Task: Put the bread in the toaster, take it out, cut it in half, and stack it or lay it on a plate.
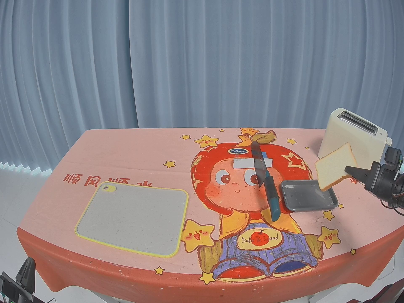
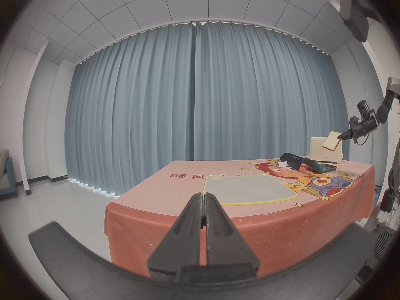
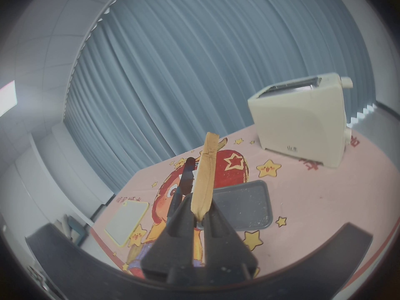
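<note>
Because my right jaws pinch the bread (image 1: 335,166) only at one edge, aloft beside the toaster (image 1: 353,137), the slice may pivot and miss the slot (image 1: 357,123). My left jaws are pressed together, empty.

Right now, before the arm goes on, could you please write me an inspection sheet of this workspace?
Surface: table under a pink cartoon cloth.
Job's things: bread slice held in the air near the toaster and the dark tray; knife lying beside the tray; cutting board on the robot's left, bare.
Clutter: small white strip by the knife blade.
Grippers: right gripper shut on the bread slice; left gripper shut, holding nothing, low before the table's near edge.
Cables: dark cable looping under the right wrist.
Surroundings: blue-grey curtain behind the table.
</note>
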### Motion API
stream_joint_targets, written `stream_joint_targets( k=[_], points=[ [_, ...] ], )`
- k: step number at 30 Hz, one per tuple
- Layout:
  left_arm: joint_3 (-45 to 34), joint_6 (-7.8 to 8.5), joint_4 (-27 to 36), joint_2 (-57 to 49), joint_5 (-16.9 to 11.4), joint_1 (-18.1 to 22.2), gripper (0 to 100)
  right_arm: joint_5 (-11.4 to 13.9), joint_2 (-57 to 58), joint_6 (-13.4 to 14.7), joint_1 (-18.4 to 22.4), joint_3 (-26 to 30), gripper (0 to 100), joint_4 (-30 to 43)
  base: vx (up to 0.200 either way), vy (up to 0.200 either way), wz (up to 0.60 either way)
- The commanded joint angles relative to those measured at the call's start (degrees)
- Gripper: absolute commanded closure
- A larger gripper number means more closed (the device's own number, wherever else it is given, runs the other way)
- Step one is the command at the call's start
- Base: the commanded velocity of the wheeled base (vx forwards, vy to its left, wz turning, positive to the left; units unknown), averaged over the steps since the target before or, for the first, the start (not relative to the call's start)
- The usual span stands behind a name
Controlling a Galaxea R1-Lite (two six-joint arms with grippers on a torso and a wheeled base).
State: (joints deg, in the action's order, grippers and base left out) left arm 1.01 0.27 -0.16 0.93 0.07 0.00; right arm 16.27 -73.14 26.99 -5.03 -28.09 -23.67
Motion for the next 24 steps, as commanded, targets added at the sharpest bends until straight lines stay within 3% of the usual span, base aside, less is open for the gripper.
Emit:
stream_joint_targets(
  k=[1,2,3,4,6,10,12,24],
  points=[
    [-1.01,0.0,-0.02,-0.93,0.01,0.0,100,-0.01,2.13,-4.23,0.82,0.14,100,0.03,0.0,0.0,0.0],
    [-1.01,0.0,-0.02,-0.93,0.01,0.0,100,-0.01,2.13,-4.23,0.82,0.14,100,0.03,0.0,0.0,0.0],
    [-1.01,0.0,-0.02,-0.93,0.01,0.0,100,-0.01,2.3,-8.53,0.9,0.05,100,-0.06,0.0,0.0,0.0],
    [-1.01,0.0,-0.02,-0.93,0.01,0.0,100,-0.01,2.3,-8.88,0.9,0.05,100,-0.06,0.0,0.0,0.0],
    [-1.01,0.0,-0.02,-0.93,0.1,0.0,100,0.07,2.48,-15.12,1.08,0.14,100,-0.06,0.0,0.0,0.0],
    [-1.01,0.0,-0.02,-0.93,0.01,0.0,100,0.07,2.48,-21.8,2.05,0.14,100,-0.06,0.0,0.0,0.0],
    [-1.01,0.0,-0.02,-0.93,0.01,0.0,100,0.07,2.57,-23.03,2.22,-0.04,100,-0.06,0.0,0.0,0.0],
    [-1.01,0.17,0.07,-0.93,0.54,0.0,100,-0.1,3.71,-23.47,2.4,-0.13,100,0.03,0.0,0.0,0.0]
  ],
)
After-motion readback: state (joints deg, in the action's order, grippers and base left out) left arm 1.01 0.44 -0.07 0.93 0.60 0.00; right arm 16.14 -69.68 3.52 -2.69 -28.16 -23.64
